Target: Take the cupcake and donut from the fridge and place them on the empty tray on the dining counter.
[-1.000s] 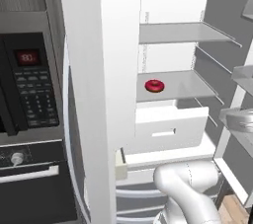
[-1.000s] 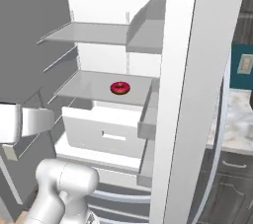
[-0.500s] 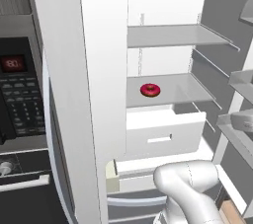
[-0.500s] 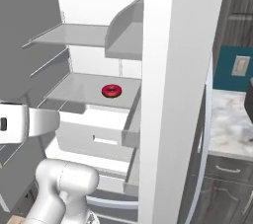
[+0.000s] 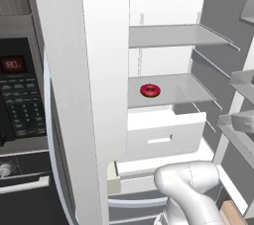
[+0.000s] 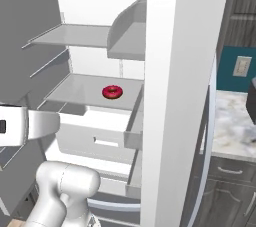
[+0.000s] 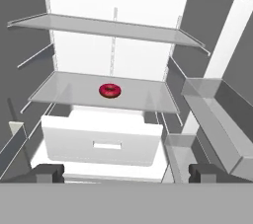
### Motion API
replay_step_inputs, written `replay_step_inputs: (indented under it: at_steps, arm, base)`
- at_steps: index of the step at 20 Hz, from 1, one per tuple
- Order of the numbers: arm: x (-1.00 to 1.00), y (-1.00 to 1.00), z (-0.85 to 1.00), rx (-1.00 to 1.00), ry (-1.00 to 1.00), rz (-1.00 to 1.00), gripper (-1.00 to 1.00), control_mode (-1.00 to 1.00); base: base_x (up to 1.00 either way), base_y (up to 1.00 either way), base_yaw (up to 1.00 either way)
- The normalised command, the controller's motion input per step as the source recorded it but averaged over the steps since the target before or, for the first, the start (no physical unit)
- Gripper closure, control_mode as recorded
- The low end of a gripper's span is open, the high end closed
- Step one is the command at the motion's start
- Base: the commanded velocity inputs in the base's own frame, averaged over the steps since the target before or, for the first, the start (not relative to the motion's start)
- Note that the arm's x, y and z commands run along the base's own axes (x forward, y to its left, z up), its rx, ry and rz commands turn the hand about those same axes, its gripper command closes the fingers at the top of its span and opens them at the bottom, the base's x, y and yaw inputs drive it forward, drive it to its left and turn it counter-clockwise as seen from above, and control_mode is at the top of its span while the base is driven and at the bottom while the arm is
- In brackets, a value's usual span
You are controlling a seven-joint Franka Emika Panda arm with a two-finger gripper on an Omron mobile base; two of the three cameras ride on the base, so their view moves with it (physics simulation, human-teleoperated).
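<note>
One donut (image 7: 109,90) sits on the open fridge (image 7: 118,1) shelf; gripper (image 7: 126,172) spread wide, holding nothing, well short of it.

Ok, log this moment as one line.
fridge: open | donut: middle shelf, untouched | claw: open, empty, facing donut

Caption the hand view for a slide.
Open hand faces the open fridge, where the donut sits alone on the middle shelf above a white drawer.

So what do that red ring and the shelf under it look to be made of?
The donut looks like dough under glossy red-pink glaze, since it shines. The shelf seems to be clear glass or plastic with a pale rim: the drawer shows faintly through it.
</note>
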Motion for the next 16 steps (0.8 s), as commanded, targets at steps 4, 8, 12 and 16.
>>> replay_step_inputs:
  at_steps: [4,8,12,16]
  arm:
    - [0.25,0.00,-0.08,0.05,0.04,0.00,-1.00,-1.00]
    - [1.00,0.00,-0.29,0.19,0.19,0.00,-1.00,-1.00]
    - [0.89,0.00,-0.28,0.14,0.12,0.00,-1.00,-1.00]
    - [0.59,0.21,-0.46,0.09,0.03,0.00,-1.00,-1.00]
  base:
    - [0.75,0.00,0.00]
    - [0.00,0.00,0.00]
    - [0.00,0.00,0.00]
    - [0.00,0.00,0.00]
